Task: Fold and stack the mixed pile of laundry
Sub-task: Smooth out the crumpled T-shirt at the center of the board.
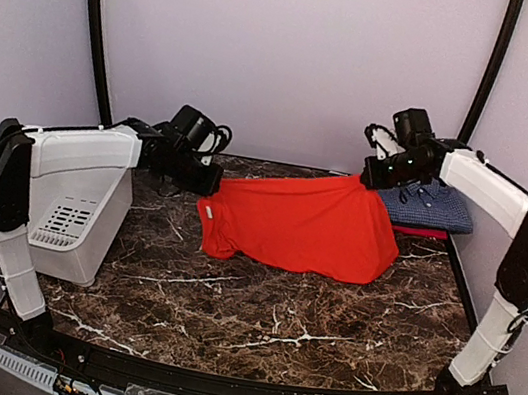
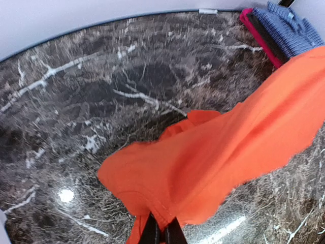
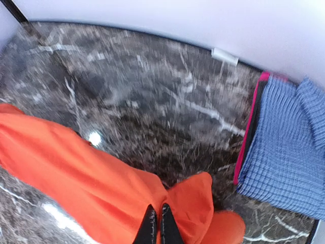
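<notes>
**Describer:** Both pairs of jaws are pinched down to a thin slit, each holding cloth. Your left gripper point(image 2: 161, 231) bites a hemmed edge of a plain, soft, bright orange-red shirt point(image 1: 300, 224). Your right gripper point(image 3: 156, 223) bites the opposite edge. The cloth hangs stretched between the two pairs of jaws. Its lower part is draped on the dark, white-veined marble table point(image 1: 252, 327) beneath them.

**Operator:** What sits near the jaws?

**Describer:** Just beyond the right jaws, on their outer side, lies a folded blue-and-white small-checked cloth shirt point(image 3: 284, 157), resting on a pink layer and a dark one. Behind the left jaws, under that arm, stands a white slotted plastic basket point(image 1: 80, 207).

**Operator:** What could go wrong from here?

**Describer:** I judge three risks.
- **Slipping:** each pinch seems to take only a little fabric close to the edge. If you pull the arms sharply apart, the cloth could slide out of one pair of jaws and that side would drop.
- **Trapped flap:** a flap, probably a sleeve, is doubled over just ahead of the left jaws. If you lay the shirt down like that, the flap gets trapped and the fold comes out lumpy.
- **Dragging:** if you swing the hanging part towards the right jaws' side, it may drag across the checked shirt and pull its fold open.
</notes>
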Tool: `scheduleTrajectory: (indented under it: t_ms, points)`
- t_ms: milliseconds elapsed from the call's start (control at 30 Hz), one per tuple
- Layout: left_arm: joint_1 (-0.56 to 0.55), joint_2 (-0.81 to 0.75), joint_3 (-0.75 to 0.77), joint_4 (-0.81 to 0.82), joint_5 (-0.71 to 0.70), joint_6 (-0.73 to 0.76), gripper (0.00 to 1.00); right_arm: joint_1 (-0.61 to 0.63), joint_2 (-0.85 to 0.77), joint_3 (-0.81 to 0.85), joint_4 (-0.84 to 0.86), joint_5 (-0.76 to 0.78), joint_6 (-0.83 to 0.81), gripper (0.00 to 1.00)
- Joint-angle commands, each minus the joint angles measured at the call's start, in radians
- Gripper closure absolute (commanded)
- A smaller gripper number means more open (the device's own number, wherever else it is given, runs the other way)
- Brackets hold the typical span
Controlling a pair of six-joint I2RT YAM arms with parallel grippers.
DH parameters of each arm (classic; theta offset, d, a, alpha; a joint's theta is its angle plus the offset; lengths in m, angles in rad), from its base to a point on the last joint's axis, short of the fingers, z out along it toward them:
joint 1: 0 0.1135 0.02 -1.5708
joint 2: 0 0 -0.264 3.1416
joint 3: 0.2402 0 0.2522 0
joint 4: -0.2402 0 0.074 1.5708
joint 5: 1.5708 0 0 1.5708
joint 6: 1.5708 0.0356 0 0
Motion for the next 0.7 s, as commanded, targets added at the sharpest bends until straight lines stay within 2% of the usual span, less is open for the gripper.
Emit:
scheduleTrajectory:
  t_ms: [0,33,100,133,167,200,233,267,333,400,500,600,667]
  points:
    - [0.009,-0.26,-0.033,0.031,-0.052,0.135,1.0,-0.002,-0.217,0.025,0.0,-0.094,-0.004,1.0]
    - [0.008,-0.293,-0.104,0.043,-0.016,0.166,0.99,0.001,-0.261,-0.017,0.001,-0.117,0.008,1.0]
    - [0.005,-0.405,-0.224,0.076,0.082,0.211,0.89,0.014,-0.349,-0.15,-0.006,-0.195,0.029,1.0]
    - [0.002,-0.47,-0.266,0.082,0.132,0.225,0.75,0.024,-0.385,-0.222,-0.013,-0.253,0.036,1.0]
    - [-0.013,-0.501,-0.334,0.081,0.141,0.228,0.69,0.036,-0.426,-0.304,-0.01,-0.311,0.044,0.82]
    - [-0.029,-0.556,-0.362,0.074,0.125,0.23,0.54,0.05,-0.463,-0.374,-0.004,-0.347,0.056,0.6]
    - [-0.053,-0.579,-0.408,0.068,0.123,0.224,0.48,0.062,-0.498,-0.44,0.007,-0.37,0.072,0.44]
    - [-0.058,-0.622,-0.428,0.064,0.131,0.192,0.35,0.069,-0.544,-0.49,0.017,-0.391,0.079,0.32]
    - [-0.062,-0.673,-0.507,0.085,0.146,0.149,0.24,0.071,-0.593,-0.55,0.033,-0.364,0.093,0.18]
    - [-0.062,-0.692,-0.545,0.129,0.127,0.119,0.2,0.063,-0.605,-0.555,0.05,-0.332,0.088,0.11]
    - [-0.058,-0.634,-0.523,0.148,0.092,0.103,0.19,0.037,-0.533,-0.517,0.058,-0.304,0.069,0.11]
    - [-0.055,-0.475,-0.431,0.139,-0.009,0.089,0.19,0.015,-0.411,-0.471,0.055,-0.244,0.04,0.14]
    - [-0.043,-0.355,-0.345,0.128,-0.02,0.083,0.2,-0.008,-0.33,-0.454,0.069,-0.238,0.038,0.16]
